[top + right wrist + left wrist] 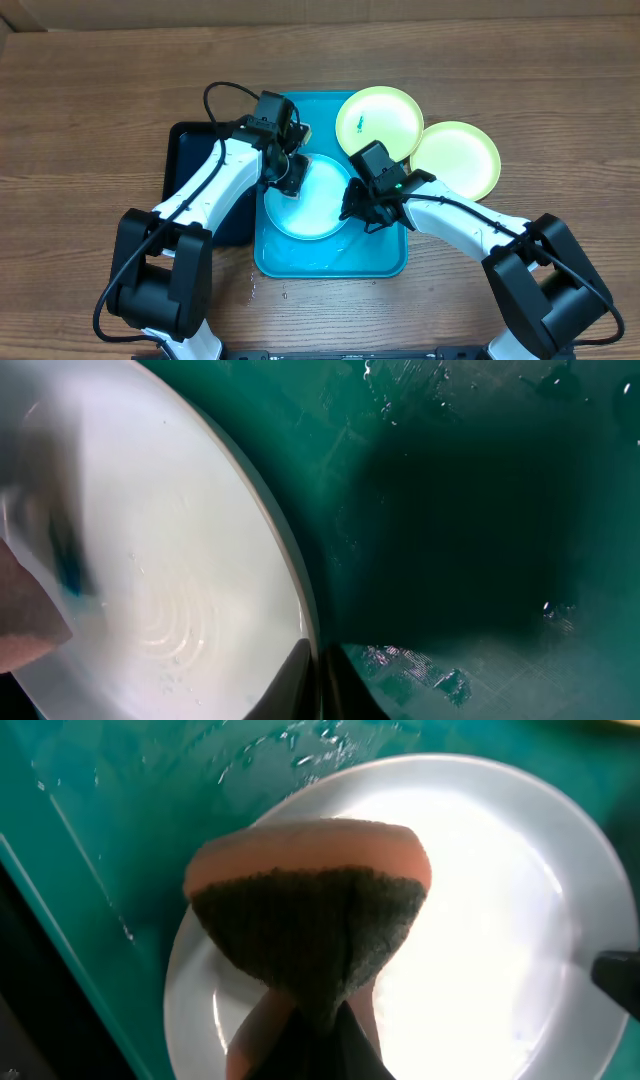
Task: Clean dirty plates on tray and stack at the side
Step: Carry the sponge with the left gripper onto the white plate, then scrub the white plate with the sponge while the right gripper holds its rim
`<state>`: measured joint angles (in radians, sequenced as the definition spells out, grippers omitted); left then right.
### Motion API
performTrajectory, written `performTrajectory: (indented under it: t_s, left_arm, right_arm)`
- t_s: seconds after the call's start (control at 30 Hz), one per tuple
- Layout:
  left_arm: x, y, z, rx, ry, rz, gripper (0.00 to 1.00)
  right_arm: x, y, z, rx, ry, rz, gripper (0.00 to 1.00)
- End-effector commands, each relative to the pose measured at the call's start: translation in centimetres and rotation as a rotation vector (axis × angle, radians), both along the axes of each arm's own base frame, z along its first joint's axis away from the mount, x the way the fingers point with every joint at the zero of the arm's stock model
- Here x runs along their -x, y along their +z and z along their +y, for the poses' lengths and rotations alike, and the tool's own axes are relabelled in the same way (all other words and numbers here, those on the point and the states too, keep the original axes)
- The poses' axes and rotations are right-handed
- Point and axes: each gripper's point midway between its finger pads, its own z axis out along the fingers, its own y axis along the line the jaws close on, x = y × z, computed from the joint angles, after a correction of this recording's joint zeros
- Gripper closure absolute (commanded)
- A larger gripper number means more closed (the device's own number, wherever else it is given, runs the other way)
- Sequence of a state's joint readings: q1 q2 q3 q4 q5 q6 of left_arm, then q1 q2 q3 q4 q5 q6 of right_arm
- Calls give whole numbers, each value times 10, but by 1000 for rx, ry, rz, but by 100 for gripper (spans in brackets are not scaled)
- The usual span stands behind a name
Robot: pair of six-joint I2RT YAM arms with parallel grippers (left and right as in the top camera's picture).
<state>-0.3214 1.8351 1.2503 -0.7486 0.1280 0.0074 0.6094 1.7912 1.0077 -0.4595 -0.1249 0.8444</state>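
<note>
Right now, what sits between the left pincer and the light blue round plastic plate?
An orange sponge with a dark green face, clamped in the left pincer over the light blue plate; the left wrist view shows it.

1. The left arm reaches forward and inward from the near left. The left pincer (289,178) points down, clamped on a sponge (310,910).
2. The right arm angles inward from the near right. The right pincer (356,210) is closed on the rim of the light blue plate (318,215).

wooden table (90,100) | blue tray (330,262) | black tray (190,150) | yellow-green plate (460,160)
</note>
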Motion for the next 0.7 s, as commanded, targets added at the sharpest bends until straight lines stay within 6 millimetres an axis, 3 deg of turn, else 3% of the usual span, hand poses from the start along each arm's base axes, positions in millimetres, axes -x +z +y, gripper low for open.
performTrajectory:
  t_s: [0.0,0.1,0.2,0.33,0.43,0.67]
  left_arm:
    - [7,-12,5,-33,-3,21,96]
    - [9,-18,6,-34,10,21,96]
    - [10,-22,7,-35,13,18,96]
    - [9,-25,9,-43,25,10,96]
    - [7,-28,13,-60,70,11,96]
    - [10,-57,13,-72,73,68,96]
  right_arm:
    - [-1,-3,-4,17,-8,-6,85]
    - [-1,-3,-4,17,-8,-6,86]
    - [-1,-3,-4,17,-8,-6,96]
    - [-1,-3,-4,17,-8,-6,96]
    - [-1,-3,-4,17,-8,-6,89]
    - [-1,-3,-4,17,-8,-6,95]
